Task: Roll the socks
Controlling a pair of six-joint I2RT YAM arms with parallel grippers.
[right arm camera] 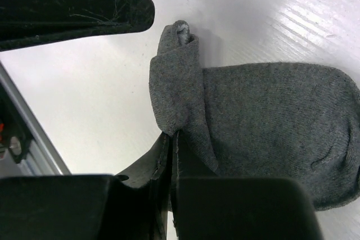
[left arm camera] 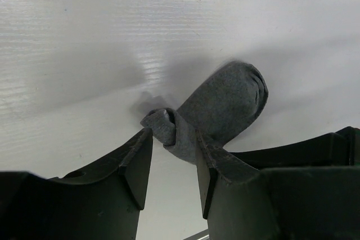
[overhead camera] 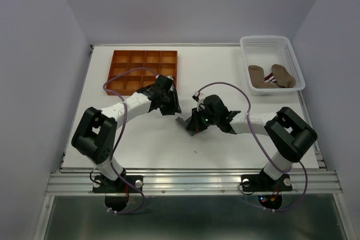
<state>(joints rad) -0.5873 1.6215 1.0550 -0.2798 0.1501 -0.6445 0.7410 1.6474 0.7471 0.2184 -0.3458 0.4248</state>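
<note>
White table [overhead camera: 140, 139]; the grey sock [right arm camera: 270, 122] lies mid-table, folded cuff clenched in the right gripper [right arm camera: 174, 139]; the left gripper [left arm camera: 173, 136] hangs released by that fold; best roll tight, evenly, toward the toe.

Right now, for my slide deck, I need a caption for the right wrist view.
Right gripper, shut, pinching the folded end of a grey sock over the white table.
</note>
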